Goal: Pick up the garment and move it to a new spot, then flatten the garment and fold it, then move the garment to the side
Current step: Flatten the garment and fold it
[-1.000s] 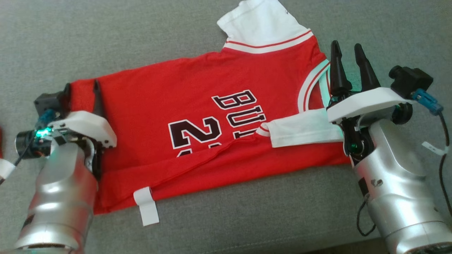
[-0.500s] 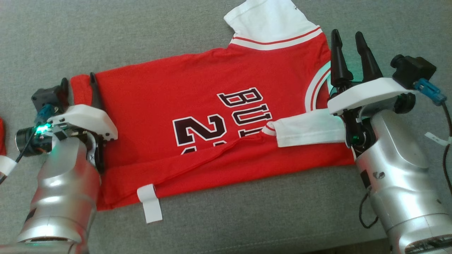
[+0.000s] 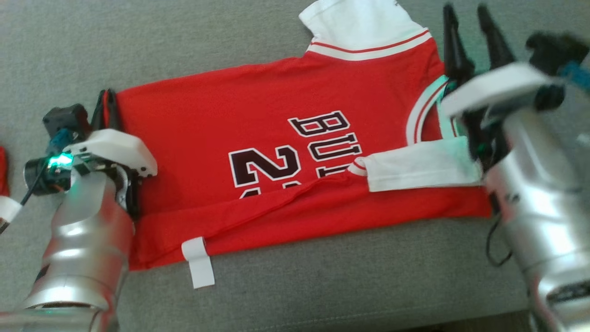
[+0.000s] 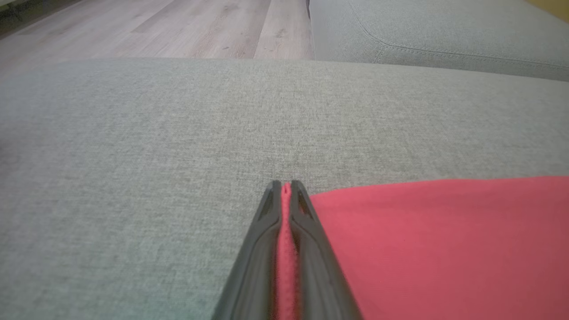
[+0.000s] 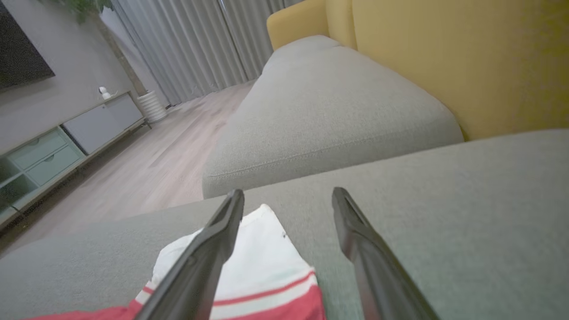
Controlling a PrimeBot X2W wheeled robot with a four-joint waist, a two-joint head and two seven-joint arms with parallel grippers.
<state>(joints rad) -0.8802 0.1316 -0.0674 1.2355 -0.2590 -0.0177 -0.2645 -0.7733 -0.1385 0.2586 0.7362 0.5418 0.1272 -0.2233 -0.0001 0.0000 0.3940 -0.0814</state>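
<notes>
Garment: red fabric basketball jersey with white sleeves (image 3: 258, 129), spread on grey woven sofa cushion (image 3: 345, 281), near edge folded over.
Left gripper (image 4: 284, 192): fingers pinched tight on the red hem corner.
Right gripper (image 3: 466, 20): fingers apart, holding nothing, just beside the neckline.
Handling (judged): light, limp, drapes; probably slips easily.
Hold point: hem corner only.

It was a home living room. A grey sofa (image 5: 338, 106) with a yellow back (image 5: 444, 58) stood on a wood floor (image 5: 160, 151). Beyond the sofa hung long grey curtains (image 5: 178, 44). Across from the sofa ran a low cabinet (image 5: 89, 129) with drawers, beneath a dark wall screen (image 5: 22, 49) and a plant (image 5: 84, 6).
</notes>
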